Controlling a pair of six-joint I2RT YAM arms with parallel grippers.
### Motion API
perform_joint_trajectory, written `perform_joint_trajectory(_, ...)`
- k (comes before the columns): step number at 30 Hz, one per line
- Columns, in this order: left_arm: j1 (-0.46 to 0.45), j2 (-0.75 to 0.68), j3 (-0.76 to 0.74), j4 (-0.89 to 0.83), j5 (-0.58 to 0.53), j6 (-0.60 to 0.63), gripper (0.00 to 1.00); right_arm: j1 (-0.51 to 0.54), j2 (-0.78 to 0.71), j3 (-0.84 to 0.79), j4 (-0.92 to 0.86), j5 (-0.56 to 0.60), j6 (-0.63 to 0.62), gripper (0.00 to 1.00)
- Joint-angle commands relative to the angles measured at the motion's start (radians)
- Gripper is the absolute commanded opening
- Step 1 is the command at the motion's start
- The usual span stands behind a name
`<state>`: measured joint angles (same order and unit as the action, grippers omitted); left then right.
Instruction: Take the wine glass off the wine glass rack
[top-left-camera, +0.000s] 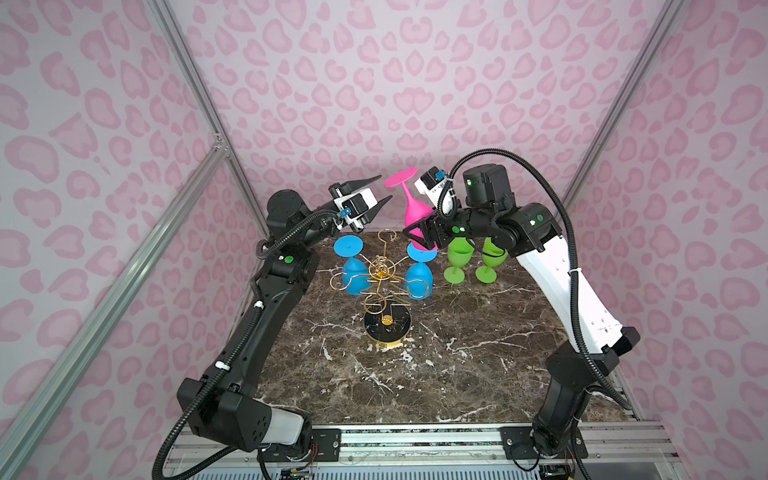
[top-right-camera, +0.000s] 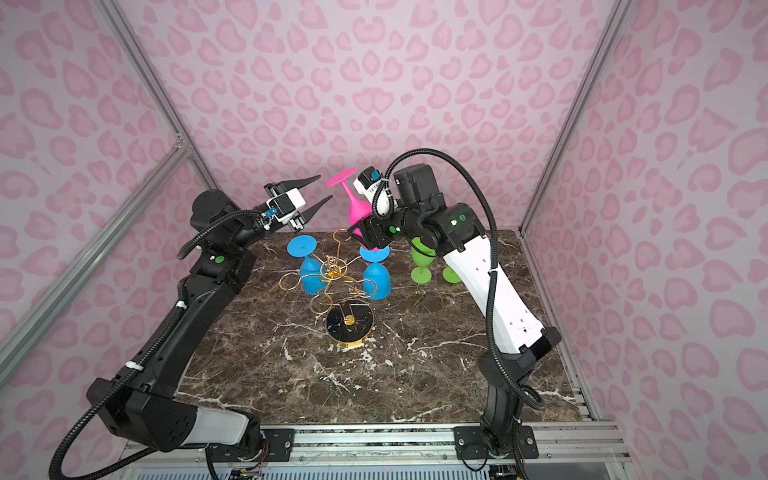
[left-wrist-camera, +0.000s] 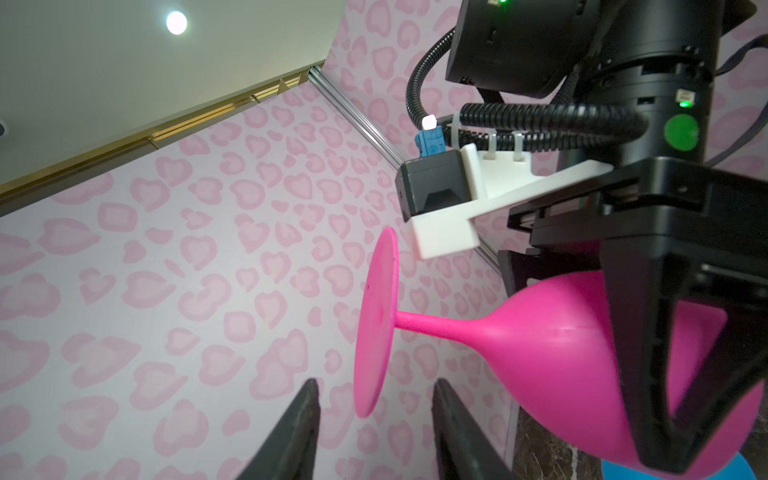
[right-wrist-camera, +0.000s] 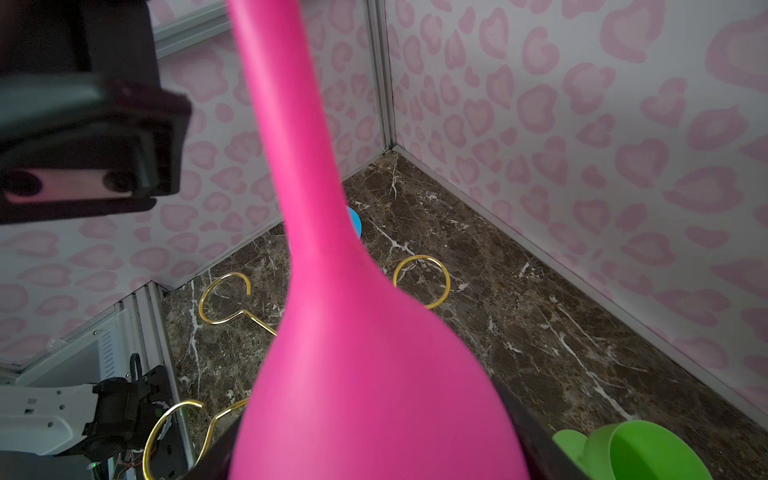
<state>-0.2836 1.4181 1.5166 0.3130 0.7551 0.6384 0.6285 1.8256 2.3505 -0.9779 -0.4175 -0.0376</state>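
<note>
Directions are read in a top view, with the clock centred on the rack hub and 12 o'clock toward the back wall.

1. The wine glass rack (top-left-camera: 381, 267) stands upright near the middle of the marble table (top-left-camera: 436, 374). Its round black base appears at 6 o'clock of the hub.

2. The pink wine glass (top-left-camera: 413, 205) is in the air at about 1 o'clock, above the rack arms and apart from them. It is inverted and tilted, with the foot uppermost and leaning toward 11 o'clock, and the bowl lowest. In both top views the bowl rim overlaps the foot of the 3 o'clock blue glass (top-left-camera: 419, 279). Contact between the two cannot be determined.

3. The right gripper (top-left-camera: 419, 235) is clamped across the bowl of the pink wine glass, one finger on each side. In the right wrist view the bowl (right-wrist-camera: 353, 353) fills the space between the fingers.

4. The left gripper (top-left-camera: 385, 188) hangs at 12 o'clock with its jaws spread and nothing between them. The foot of the glass lies just beside its fingertips (left-wrist-camera: 299, 424), toward 3 o'clock, not touching.

5. The 9 o'clock blue glass (top-left-camera: 353, 274) and the 3 o'clock blue glass hang inverted on rack arms.

6. Two green glasses (top-left-camera: 457, 255) stand upright on the table at 3 o'clock, beyond the blue glass and partly behind the right arm.
</note>
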Motion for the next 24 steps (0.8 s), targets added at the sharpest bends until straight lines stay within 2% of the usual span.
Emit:
perform_joint_trajectory(1,-0.002,0.006,0.013,0.034,-0.002,0.022,0.42,0.008,0.009,-0.004,0.002,-0.018,0.005,0.60)
perform_joint_trajectory(6,-0.011,0.012,0.017,0.029,0.003,0.032,0.37,0.023,0.009,-0.012,0.000,-0.020,0.008,0.59)
perform_joint_trajectory(10,-0.015,0.010,0.014,0.023,0.000,0.039,0.22,0.027,0.004,-0.026,0.008,-0.021,0.016,0.59)
perform_joint_trajectory(17,-0.020,0.005,0.011,0.022,-0.023,0.038,0.06,0.030,-0.001,-0.043,0.020,-0.034,0.030,0.60)
perform_joint_trajectory(19,-0.021,0.005,0.011,0.023,-0.043,0.027,0.03,0.030,-0.011,-0.056,0.035,-0.034,0.042,0.64)
perform_joint_trajectory(24,-0.022,0.002,0.010,0.032,-0.122,-0.023,0.03,0.030,-0.066,-0.105,0.097,-0.033,0.069,0.84)
